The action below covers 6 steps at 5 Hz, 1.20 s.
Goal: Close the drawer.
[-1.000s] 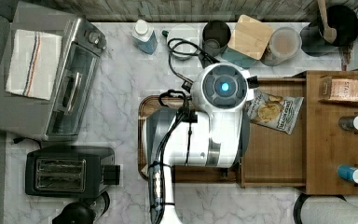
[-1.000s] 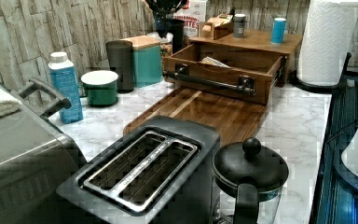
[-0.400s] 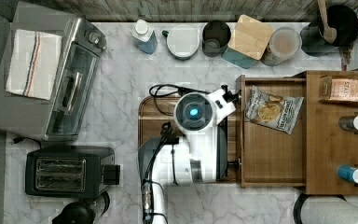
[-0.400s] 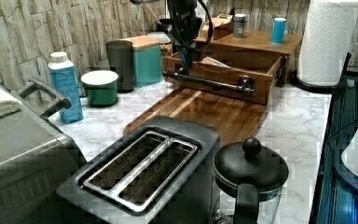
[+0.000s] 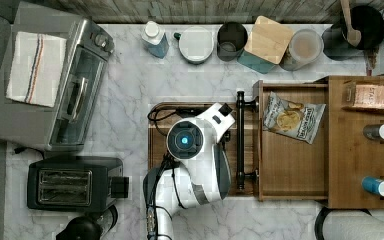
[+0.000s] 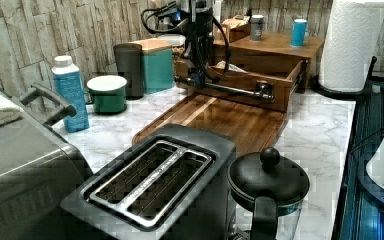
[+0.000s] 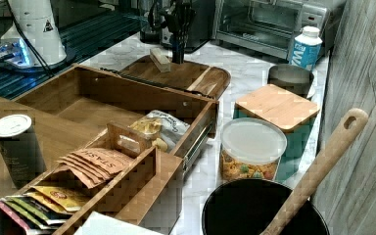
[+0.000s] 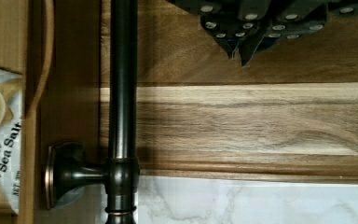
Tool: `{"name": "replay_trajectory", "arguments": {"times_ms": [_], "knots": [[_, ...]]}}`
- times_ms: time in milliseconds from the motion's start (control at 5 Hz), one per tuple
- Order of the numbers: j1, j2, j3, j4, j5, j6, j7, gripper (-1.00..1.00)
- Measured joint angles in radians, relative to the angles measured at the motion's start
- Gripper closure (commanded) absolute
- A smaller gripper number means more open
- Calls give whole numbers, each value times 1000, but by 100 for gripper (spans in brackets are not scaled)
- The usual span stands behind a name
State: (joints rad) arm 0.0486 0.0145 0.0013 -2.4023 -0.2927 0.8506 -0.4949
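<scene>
The marble worktop (image 5: pixel 130 100) carried everything. At its far right end in the top view stood a wooden cabinet (image 5: pixel 365 145), and the drawer (image 5: pixel 292 165) was pulled well out of it toward the middle of the worktop, its front panel standing over the edge of a darker wooden board (image 6: pixel 230 117). A toaster oven (image 5: pixel 75 85) sat along the worktop's left edge in the top view, with a black toaster (image 5: pixel 72 182) near the lower left corner.

The arm (image 5: pixel 195 155) reached over the board, just beside the drawer's front. The drawer's dark bar handle (image 5: pixel 240 140) ran along the front panel, and the gripper (image 8: pixel 237 51) hung over the board next to that bar, apart from it in the wrist view. Its fingertips (image 8: pixel 247 49) stood close together, closed to a narrow point and holding nothing.

Inside the drawer, a bag of chips (image 5: pixel 292 117) lay toward the corner nearest the wall. Two small bottles (image 5: pixel 380 132) stood on the cabinet top.
</scene>
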Motion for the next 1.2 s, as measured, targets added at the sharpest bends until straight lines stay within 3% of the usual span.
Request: {"name": "replay_trajectory", "arguments": {"times_ms": [800, 1200], "knots": [[-20, 124, -34, 4, 1, 52, -106, 100], [-100, 121, -51, 8, 40, 60, -296, 100]]}}
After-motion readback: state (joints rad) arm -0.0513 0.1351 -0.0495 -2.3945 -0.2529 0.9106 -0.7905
